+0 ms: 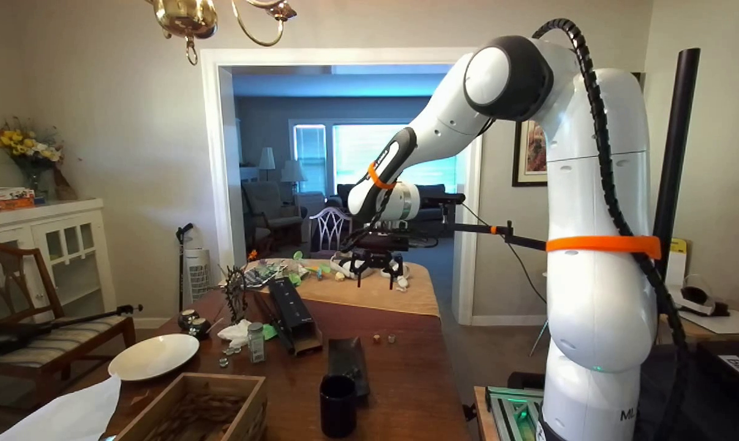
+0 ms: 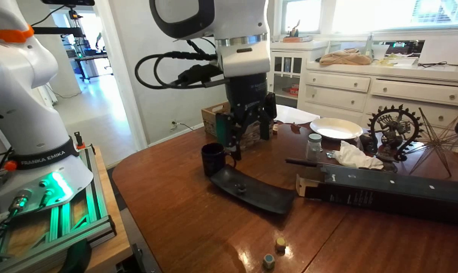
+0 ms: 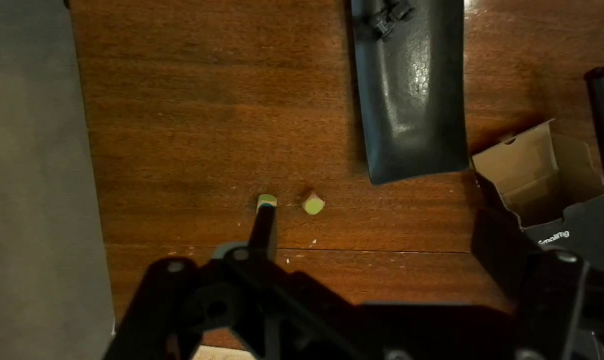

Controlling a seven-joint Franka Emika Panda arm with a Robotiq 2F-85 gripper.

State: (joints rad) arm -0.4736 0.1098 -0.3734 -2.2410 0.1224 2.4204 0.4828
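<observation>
Claw (image 3: 374,232) spread wide, empty; pointing down above table (image 3: 221,125); forearm (image 1: 449,127) slanting down from high elbow (image 1: 507,76)

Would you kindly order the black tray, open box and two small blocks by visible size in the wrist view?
1. Black tray, cut off
2. Open box, partly hidden
3. Left block and right block: too alike to rank

Glossy reddish-brown wooden table (image 2: 164,197); black tray (image 2: 268,196) lying on it. Black mug (image 2: 213,162) upright, just beside one end of tray. Dark open-ended box (image 2: 369,191) just beside tray's opposite end; two small blocks (image 2: 280,244) near that end. Glass jar (image 2: 313,147), wooden crate (image 1: 251,407) farther off; white plate (image 2: 336,128) well apart from tray.
</observation>
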